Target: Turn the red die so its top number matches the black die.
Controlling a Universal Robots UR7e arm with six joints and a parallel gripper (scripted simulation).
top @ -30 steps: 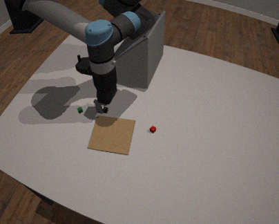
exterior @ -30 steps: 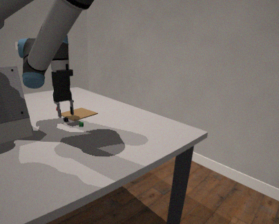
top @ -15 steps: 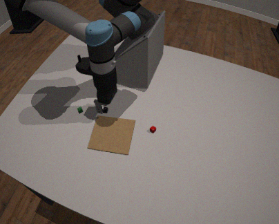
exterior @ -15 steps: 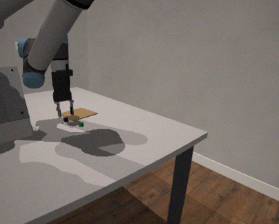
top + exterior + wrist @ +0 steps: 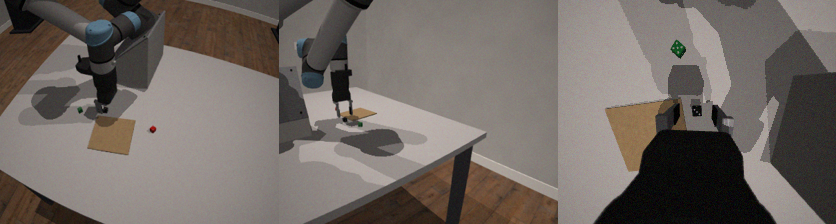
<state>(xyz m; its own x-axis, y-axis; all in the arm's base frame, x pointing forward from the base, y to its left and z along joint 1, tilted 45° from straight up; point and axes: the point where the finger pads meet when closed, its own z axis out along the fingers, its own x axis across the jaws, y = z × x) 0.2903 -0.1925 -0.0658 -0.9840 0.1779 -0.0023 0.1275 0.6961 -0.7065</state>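
Counting three small cubes: red die (image 5: 152,129) right of flat tan square mat (image 5: 112,135) (on bare table), green die (image 5: 80,110), black die (image 5: 105,110) below wide-open, empty gripper (image 5: 101,106).

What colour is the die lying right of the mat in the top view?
Red, clearest in the top view.

red die (image 5: 152,129) unobstructed (well apart), grey block (image 5: 145,62) behind
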